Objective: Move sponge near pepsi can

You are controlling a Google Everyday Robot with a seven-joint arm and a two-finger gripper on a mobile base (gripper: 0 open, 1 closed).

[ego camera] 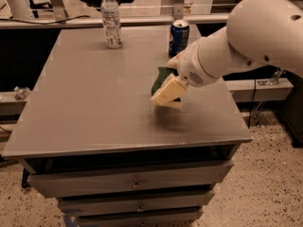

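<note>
The sponge [159,79] shows its dark green top and is held tilted in my gripper [164,97], whose pale yellow fingers [166,91] are shut on it. It hangs a little above the grey table [94,108], with a faint shadow below it. The pepsi can [179,37], dark blue with a silver top, stands upright near the table's far right, a short way behind the sponge. My white arm [246,41] reaches in from the right.
A clear plastic water bottle [111,18] stands at the table's far middle. Drawers [135,183] sit under the table's front edge. The table's right edge [236,108] is well away from my gripper. Chairs and a rail lie behind.
</note>
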